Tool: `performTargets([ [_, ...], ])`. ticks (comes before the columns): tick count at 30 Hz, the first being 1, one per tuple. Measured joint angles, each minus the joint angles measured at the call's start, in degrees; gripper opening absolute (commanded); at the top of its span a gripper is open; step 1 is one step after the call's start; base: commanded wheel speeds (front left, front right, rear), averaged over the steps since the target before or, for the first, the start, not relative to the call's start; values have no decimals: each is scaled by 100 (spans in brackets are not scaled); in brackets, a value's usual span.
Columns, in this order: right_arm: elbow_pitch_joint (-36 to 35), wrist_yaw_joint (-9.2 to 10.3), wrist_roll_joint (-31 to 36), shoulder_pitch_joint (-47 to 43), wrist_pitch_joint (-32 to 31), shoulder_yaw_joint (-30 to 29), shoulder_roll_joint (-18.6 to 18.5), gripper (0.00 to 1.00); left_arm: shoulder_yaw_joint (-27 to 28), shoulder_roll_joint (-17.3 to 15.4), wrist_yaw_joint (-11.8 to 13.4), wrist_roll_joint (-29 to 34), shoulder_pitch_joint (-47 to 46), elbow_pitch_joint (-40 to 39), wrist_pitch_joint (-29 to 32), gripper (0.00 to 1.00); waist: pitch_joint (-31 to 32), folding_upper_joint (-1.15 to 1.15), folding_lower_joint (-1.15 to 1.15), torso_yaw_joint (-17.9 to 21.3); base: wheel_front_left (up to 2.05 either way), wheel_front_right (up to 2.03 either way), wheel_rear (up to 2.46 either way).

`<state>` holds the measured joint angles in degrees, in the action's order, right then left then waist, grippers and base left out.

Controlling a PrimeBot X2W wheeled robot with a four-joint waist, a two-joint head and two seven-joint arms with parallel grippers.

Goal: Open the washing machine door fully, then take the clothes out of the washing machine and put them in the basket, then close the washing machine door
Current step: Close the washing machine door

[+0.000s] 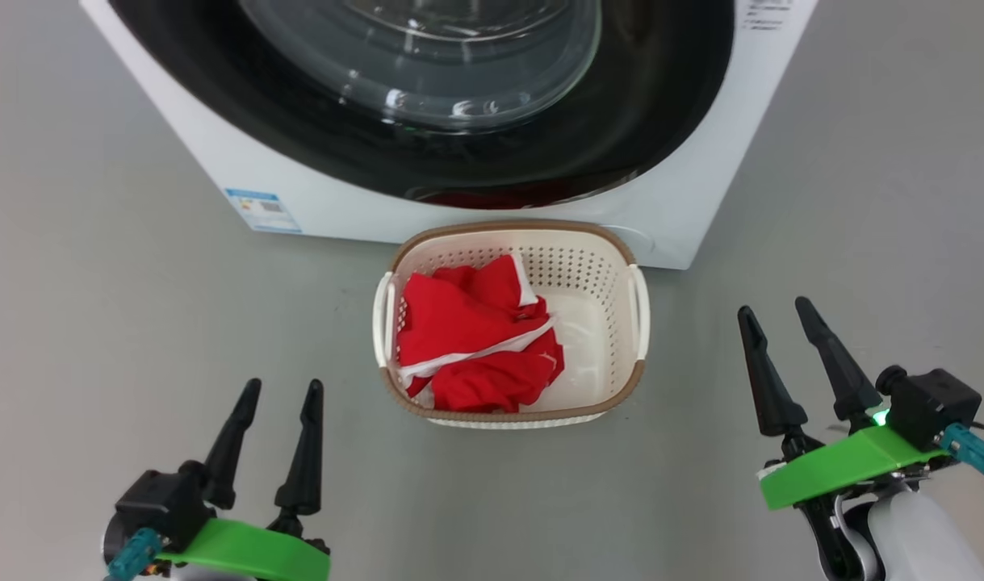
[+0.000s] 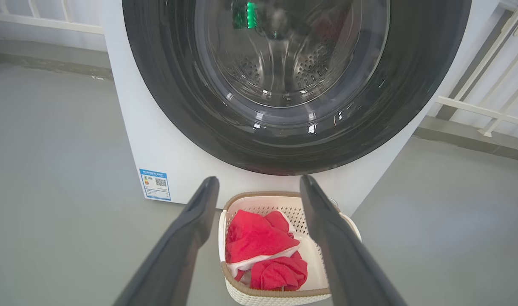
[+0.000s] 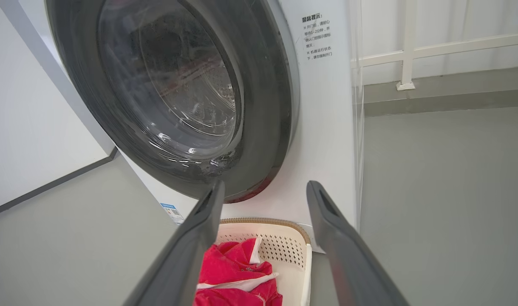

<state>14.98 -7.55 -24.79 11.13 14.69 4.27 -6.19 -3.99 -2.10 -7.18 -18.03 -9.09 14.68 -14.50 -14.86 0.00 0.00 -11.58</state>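
Note:
The white washing machine (image 1: 217, 153) stands ahead with its round black-ringed door (image 1: 298, 121) lying flat against its front. Through the glass in the left wrist view, the door (image 2: 284, 140) shows a bare steel drum. On the floor in front sits the cream basket (image 1: 621, 242) with the red and white clothes (image 1: 475, 339) piled in its left half. My left gripper (image 1: 283, 388) hovers open at the lower left, empty. At the lower right my right gripper (image 1: 776, 310) is open and empty too. Both wrist views look over the basket (image 2: 280, 295) (image 3: 292, 238) toward the door (image 3: 267, 106).
Grey floor (image 1: 96, 323) surrounds the machine and basket on all sides. A white railing (image 3: 411, 46) runs behind to the right of the machine, and a wall (image 3: 21, 127) lies to its left. A blue label (image 1: 263, 210) marks the machine's lower left corner.

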Motion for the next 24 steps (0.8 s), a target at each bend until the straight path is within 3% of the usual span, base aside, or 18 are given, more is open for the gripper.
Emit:
performTargets([
  [24,4,0,-13,-656,-4,-227,99,100,347,-242,0,193,244,-105,0,100,389,0,0,863,0,0,0],
])
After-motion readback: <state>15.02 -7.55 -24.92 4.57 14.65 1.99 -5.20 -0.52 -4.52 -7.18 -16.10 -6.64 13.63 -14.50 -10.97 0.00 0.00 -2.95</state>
